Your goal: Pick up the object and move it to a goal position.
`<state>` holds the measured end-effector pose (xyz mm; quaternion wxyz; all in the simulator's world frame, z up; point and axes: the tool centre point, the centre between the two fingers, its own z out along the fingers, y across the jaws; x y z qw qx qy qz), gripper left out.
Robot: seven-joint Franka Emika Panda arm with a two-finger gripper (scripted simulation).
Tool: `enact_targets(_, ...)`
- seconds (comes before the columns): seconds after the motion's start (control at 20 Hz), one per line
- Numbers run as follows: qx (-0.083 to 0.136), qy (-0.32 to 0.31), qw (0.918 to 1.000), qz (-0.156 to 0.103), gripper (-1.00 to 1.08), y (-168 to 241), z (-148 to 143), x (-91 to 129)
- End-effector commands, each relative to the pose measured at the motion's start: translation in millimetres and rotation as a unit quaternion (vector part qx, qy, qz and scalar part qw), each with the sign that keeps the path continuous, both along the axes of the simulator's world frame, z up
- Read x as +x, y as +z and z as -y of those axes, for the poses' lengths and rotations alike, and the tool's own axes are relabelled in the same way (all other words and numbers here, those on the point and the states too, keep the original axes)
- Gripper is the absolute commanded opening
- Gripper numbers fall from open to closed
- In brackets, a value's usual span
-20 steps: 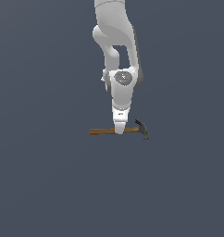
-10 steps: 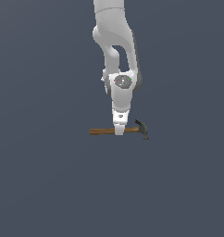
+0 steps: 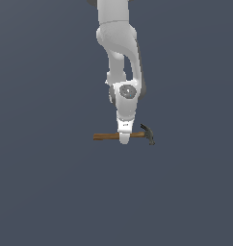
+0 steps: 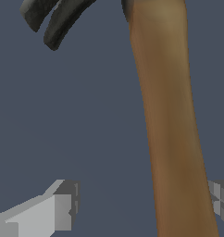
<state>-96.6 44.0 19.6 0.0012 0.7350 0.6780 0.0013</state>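
Observation:
The hammer lies flat on the dark grey floor, with its brown wooden handle (image 3: 107, 136) pointing to the exterior view's left and its dark grey claw head (image 3: 148, 134) to the right. My gripper (image 3: 124, 139) points straight down over the handle, closer to the head. In the wrist view the handle (image 4: 171, 120) runs between my two fingers (image 4: 63, 210), close to one and well apart from the other. The gripper (image 4: 142, 200) is open around the handle, not clamped on it. The claw head (image 4: 63, 18) shows at the edge of the wrist view.
The plain dark grey floor (image 3: 46, 192) spreads all around the hammer. My white arm (image 3: 119, 43) rises above the gripper to the top of the exterior view. No goal marker shows.
The arm has come down a little, bringing the fingers lower around the handle. The hammer has not moved.

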Motion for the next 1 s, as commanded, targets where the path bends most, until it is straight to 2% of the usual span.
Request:
enact_targets(0.0, 0.0, -0.001, 1.0, -0.002, -1.0, -3.1, 1.2, -1.4)
enact_targets(0.45, 0.0, -0.001, 1.0, -0.002, -1.0, -3.1, 1.2, -1.4)
enact_targets(0.95, 0.001, 0.0, 1.0, 0.002, -1.0, 11.2, -1.4, 19.1)
